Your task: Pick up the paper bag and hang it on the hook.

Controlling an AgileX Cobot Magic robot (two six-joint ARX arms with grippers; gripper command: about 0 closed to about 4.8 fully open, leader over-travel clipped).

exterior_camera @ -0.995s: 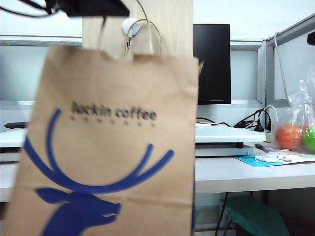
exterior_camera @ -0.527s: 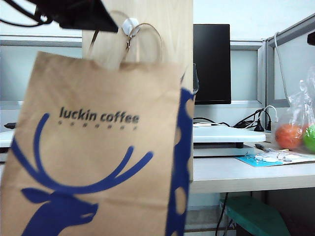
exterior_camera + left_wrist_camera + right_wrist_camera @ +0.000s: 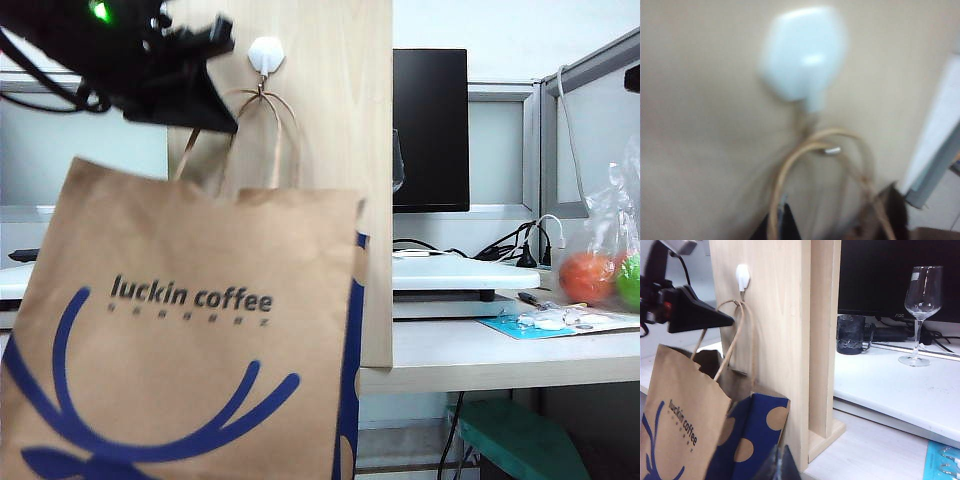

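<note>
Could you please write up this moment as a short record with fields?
paper bag: off the table, both handles looped at the hook
hook: white, on the wooden board
left gripper: shut on a handle, just left of the hook
right gripper: shut, empty, away from the bag
wine glass: upright on the white shelf

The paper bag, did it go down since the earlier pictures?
Yes. The paper bag has sunk and drifted left against the wooden board: its top edge now sits well below the hook.
</note>
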